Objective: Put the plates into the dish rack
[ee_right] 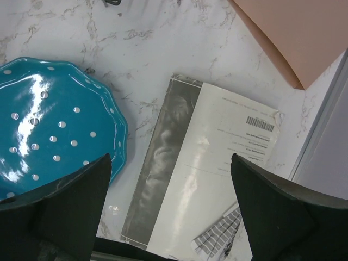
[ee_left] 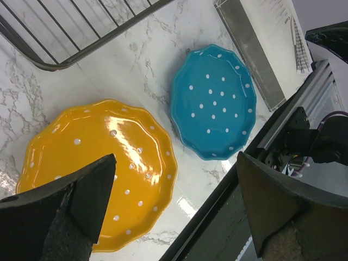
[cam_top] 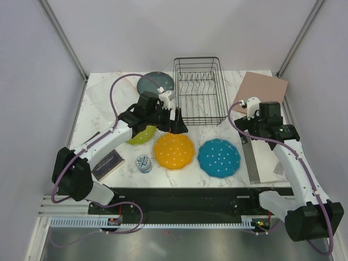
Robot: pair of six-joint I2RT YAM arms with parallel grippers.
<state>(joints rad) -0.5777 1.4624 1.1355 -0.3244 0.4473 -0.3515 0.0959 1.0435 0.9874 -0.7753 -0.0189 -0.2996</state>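
Observation:
The black wire dish rack (cam_top: 199,90) stands at the back middle, with no plate in it. The dark teal-grey plate (cam_top: 154,83) lies to its left. The lime-green plate (cam_top: 142,135) is partly hidden under my left arm. The orange plate (cam_top: 173,150) and the blue plate (cam_top: 218,157) lie flat near the front; both show in the left wrist view (ee_left: 98,168) (ee_left: 215,100). My left gripper (cam_top: 176,128) is open and empty, above the orange plate's far edge, near the rack's front left corner. My right gripper (cam_top: 246,133) is open and empty, above the booklet right of the blue plate (ee_right: 49,125).
A small blue-white patterned tin (cam_top: 144,163) sits left of the orange plate. A dark card (cam_top: 107,165) lies at front left. A white and grey booklet (cam_top: 261,157) lies at the right front, and a brown sheet (cam_top: 265,91) at back right. The black front rail (cam_top: 179,198) borders the table.

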